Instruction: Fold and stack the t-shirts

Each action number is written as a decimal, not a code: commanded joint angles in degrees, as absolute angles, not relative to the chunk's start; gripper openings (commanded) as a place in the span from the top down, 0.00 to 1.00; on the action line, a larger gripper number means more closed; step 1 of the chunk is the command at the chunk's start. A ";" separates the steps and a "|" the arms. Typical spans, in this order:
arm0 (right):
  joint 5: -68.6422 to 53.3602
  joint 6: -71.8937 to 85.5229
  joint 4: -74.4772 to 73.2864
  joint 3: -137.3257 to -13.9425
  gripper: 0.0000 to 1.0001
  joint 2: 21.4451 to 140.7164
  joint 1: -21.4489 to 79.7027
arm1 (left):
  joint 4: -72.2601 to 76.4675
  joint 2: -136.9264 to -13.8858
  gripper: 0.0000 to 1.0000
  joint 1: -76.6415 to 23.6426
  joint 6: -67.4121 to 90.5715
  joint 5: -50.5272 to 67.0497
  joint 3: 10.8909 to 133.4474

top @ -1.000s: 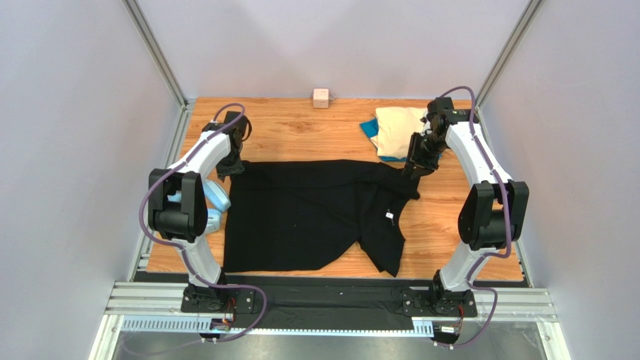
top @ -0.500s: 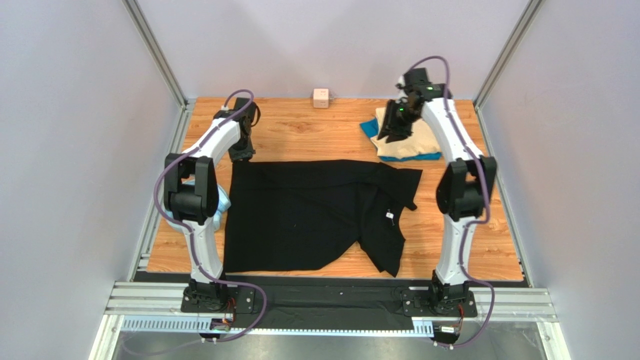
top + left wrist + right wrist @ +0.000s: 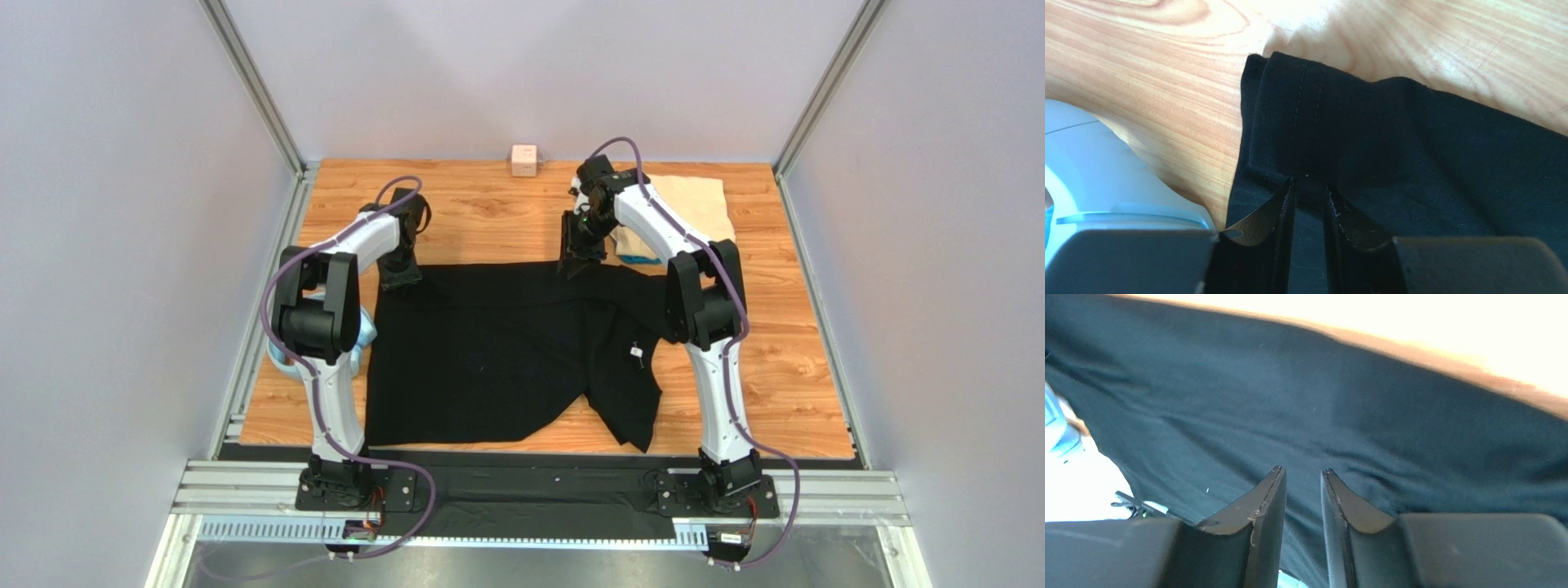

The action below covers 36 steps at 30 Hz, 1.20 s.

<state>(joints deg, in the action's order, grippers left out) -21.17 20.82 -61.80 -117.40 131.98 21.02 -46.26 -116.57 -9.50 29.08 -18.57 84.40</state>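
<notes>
The black t-shirt lies spread across the table, its right part folded over. My left gripper is at its far left corner. In the left wrist view the gripper has its jaws a narrow gap apart, tips down on the doubled hem of the black cloth. My right gripper is over the shirt's far edge near the middle. In the right wrist view this gripper is slightly open and empty above the blurred black cloth. The cream t-shirt lies folded at the back right. The blue t-shirt is mostly hidden.
A small pink cube sits at the table's far edge. A light-blue plastic ring lies by the shirt's left side, behind my left arm, and also shows in the left wrist view. Grey walls enclose the table.
My right gripper swung left from above the cream shirt to the black shirt's far edge. My left gripper came down onto the shirt's far left corner.
</notes>
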 commanded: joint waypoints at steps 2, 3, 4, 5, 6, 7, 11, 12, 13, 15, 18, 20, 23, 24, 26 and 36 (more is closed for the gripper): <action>-20.04 22.94 -59.15 -119.61 0.79 137.10 20.48 | -44.56 -117.51 0.78 -9.58 29.62 -20.04 85.08; -19.60 22.85 -59.50 -120.32 0.86 138.50 20.48 | -44.65 -117.51 0.82 -9.58 29.53 -20.04 85.17; -18.56 22.59 -60.98 -122.41 0.89 139.21 20.48 | -44.74 -117.68 0.85 -9.49 29.53 -20.04 85.34; -18.20 22.41 -61.78 -123.30 0.97 140.78 20.39 | -44.91 -117.77 0.91 -9.49 29.44 -19.95 85.60; -17.58 22.15 -62.48 -124.18 0.99 141.50 20.39 | -45.43 -117.77 0.93 -9.32 29.36 -19.69 85.78; -17.40 22.06 -63.45 -124.80 1.00 142.03 20.39 | -45.61 -117.95 0.96 -9.23 29.27 -19.60 85.78; -15.47 22.59 -63.98 -125.68 1.00 143.35 20.21 | -45.88 -116.90 1.00 -8.27 28.65 -19.34 84.82; -15.21 22.76 -63.98 -125.60 1.00 143.26 20.04 | -45.88 -116.63 1.00 -7.91 28.57 -19.16 84.55; -15.21 23.20 -63.90 -125.60 1.00 143.35 19.87 | -45.88 -116.37 1.00 -7.39 28.48 -18.90 84.03; -15.12 23.38 -63.90 -125.68 1.00 143.26 19.69 | -45.88 -115.93 1.00 -6.07 28.30 -18.46 83.50; -15.38 23.99 -63.90 -125.77 1.00 142.82 19.16 | -45.97 -115.49 1.00 -4.49 27.34 -18.46 83.14; -15.21 24.17 -63.90 -125.68 1.00 142.56 18.81 | -46.32 -115.58 1.00 -3.70 26.72 -18.46 83.58; -15.12 23.73 -63.99 -125.42 1.00 142.03 18.55 | -46.67 -115.58 1.00 -3.25 26.02 -17.58 84.20; -15.03 23.73 -63.98 -125.25 1.00 141.77 18.54 | -46.67 -115.58 1.00 -3.25 25.93 -17.23 84.37; -15.20 23.64 -63.98 -125.16 0.92 141.42 18.28 | -46.67 -115.31 1.00 -3.25 25.75 -15.57 84.64; -21.62 25.13 -61.53 -125.86 0.70 134.66 16.44 | -48.07 -112.24 0.85 -3.25 25.40 -10.02 86.74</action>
<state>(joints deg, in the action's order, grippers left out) -20.84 24.21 -63.48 -124.14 141.16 18.28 -46.00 -116.22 -3.86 26.61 -12.36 84.47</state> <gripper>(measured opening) 0.295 0.136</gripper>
